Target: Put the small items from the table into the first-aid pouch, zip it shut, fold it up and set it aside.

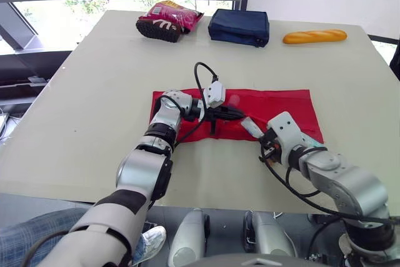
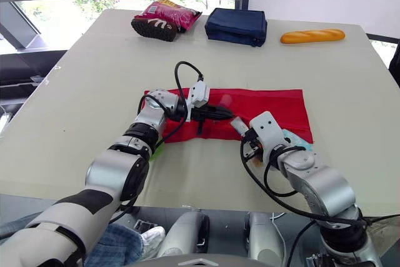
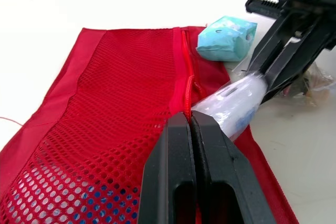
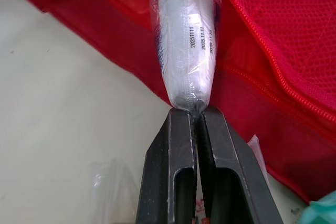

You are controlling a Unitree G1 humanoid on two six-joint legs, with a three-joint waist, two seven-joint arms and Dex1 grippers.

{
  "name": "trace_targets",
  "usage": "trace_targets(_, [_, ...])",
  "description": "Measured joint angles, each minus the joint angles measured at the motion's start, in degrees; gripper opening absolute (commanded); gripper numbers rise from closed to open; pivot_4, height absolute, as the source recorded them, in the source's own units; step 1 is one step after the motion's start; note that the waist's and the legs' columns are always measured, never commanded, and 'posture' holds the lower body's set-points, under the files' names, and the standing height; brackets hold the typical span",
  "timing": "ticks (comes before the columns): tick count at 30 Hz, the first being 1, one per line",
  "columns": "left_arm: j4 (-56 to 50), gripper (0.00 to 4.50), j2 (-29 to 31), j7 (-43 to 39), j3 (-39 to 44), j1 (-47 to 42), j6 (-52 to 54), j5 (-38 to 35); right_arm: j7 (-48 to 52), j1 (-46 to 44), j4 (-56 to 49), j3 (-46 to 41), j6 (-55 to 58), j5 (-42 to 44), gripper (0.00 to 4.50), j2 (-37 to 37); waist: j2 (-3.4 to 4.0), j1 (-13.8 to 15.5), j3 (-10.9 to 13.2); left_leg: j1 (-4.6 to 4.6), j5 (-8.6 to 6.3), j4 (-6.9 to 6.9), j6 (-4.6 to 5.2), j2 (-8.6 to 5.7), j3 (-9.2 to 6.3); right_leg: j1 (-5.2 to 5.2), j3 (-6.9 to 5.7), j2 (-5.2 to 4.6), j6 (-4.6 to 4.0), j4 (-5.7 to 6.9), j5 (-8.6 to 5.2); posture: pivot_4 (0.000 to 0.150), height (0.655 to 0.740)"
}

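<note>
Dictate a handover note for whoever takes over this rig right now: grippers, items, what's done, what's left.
Left gripper: shut on the zip edge of the red pouch, which lies flat and unzipped.
Right gripper: shut on the wrapped tube, its tip at the pouch opening.
Teal packet: outside, beside the pouch.
Done: pouch open.
To do: tube and packet in, zip, fold, set aside.

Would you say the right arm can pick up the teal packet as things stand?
Likely not yet: the right gripper is shut on the wrapped tube. The teal packet lies uncovered at the red pouch's edge, close to that arm.
</note>
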Motion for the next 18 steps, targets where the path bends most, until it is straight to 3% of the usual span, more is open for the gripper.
trace_targets(18, [-0.71, 0.0, -0.55, -0.82, 0.0, 0.75, 0.14, -1.04, -6.27, -10.46, 21.4, 3.3, -12.05, -8.25, 0.06, 13.56, 0.01, -1.32, 0.0, -0.02, 0.0, -0.01, 0.0, -0.01, -0.02, -0.04, 0.02, 0.0, 0.0, 0.05, 0.0, 0.15, 0.7164])
